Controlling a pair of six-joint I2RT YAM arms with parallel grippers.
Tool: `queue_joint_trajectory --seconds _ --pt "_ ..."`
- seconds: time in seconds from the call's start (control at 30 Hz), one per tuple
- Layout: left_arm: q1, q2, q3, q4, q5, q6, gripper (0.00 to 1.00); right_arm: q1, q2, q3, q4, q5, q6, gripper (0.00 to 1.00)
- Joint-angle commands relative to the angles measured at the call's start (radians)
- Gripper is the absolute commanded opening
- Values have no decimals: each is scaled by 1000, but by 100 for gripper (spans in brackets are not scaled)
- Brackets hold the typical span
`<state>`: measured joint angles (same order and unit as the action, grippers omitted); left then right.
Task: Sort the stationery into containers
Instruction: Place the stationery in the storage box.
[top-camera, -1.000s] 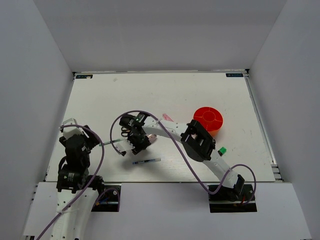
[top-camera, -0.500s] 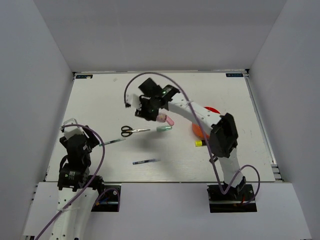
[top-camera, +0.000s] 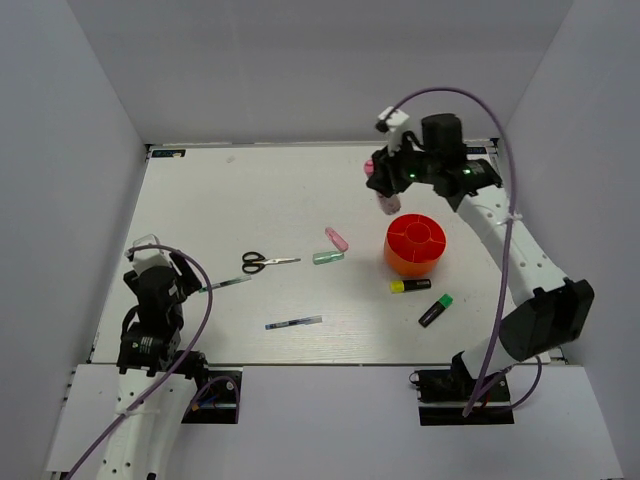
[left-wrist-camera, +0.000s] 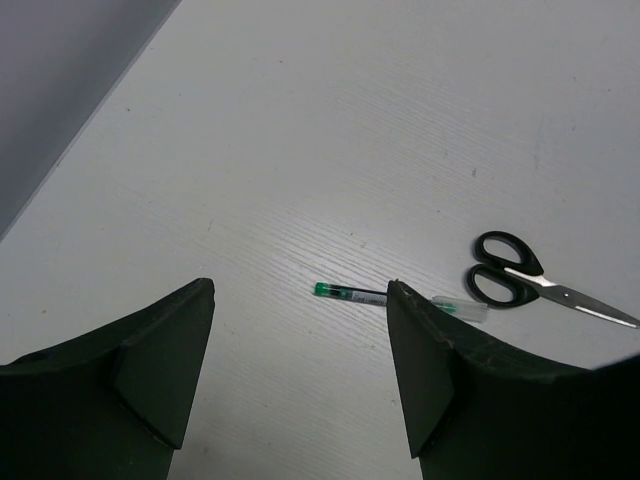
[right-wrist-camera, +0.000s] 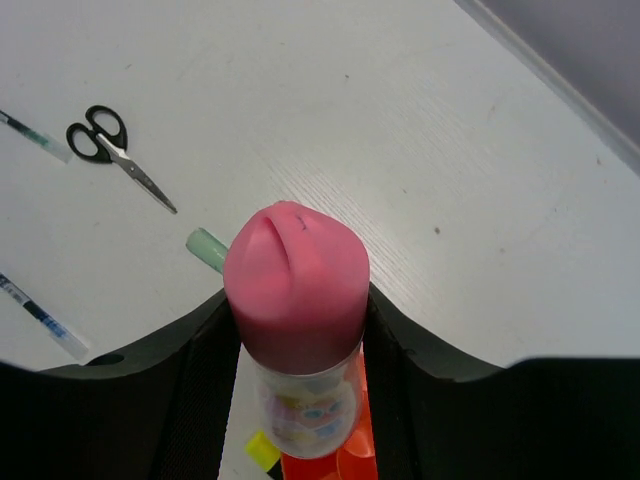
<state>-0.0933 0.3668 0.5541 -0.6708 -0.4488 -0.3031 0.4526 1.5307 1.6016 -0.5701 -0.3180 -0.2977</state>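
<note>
Right wrist view, right fingers (right-wrist-camera: 200, 380): pinching the fat pink tube (right-wrist-camera: 297, 300), one finger on each side of its body, pink cap toward the camera.
Tube, place: in the air at about 11 o'clock from the orange-red cup (top-camera: 404, 262). A strip of orange shows just under it, but it is still short of the cup's edge.
Left fingers (left-wrist-camera: 160, 360): spread wide, holding nothing, well above the counter's (top-camera: 250, 200) left side.
Green-tipped pen (left-wrist-camera: 350, 291): flat on the counter, just beyond the left fingers.
Scissors (top-camera: 268, 262): flat, at 9 o'clock from the cup, well apart.
Pink marker (top-camera: 337, 239), pale green marker (top-camera: 328, 257): near each other, between scissors and cup.
Yellow marker (top-camera: 410, 286): just beside the cup at 6 o'clock.
Green-black marker (top-camera: 435, 310): at 5 o'clock, farther out.
Thin pen (top-camera: 293, 323): at 8 o'clock from the cup, well apart.
</note>
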Motion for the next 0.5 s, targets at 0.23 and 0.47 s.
queue_joint_trajectory --seconds 0.23,0.47 --pt "3 32 -3 16 56 7 80 -316 -130 -251 369 -495 268 0" --pt "1 41 -6 22 70 7 80 -417 -193 -440 590 -581 315 0"
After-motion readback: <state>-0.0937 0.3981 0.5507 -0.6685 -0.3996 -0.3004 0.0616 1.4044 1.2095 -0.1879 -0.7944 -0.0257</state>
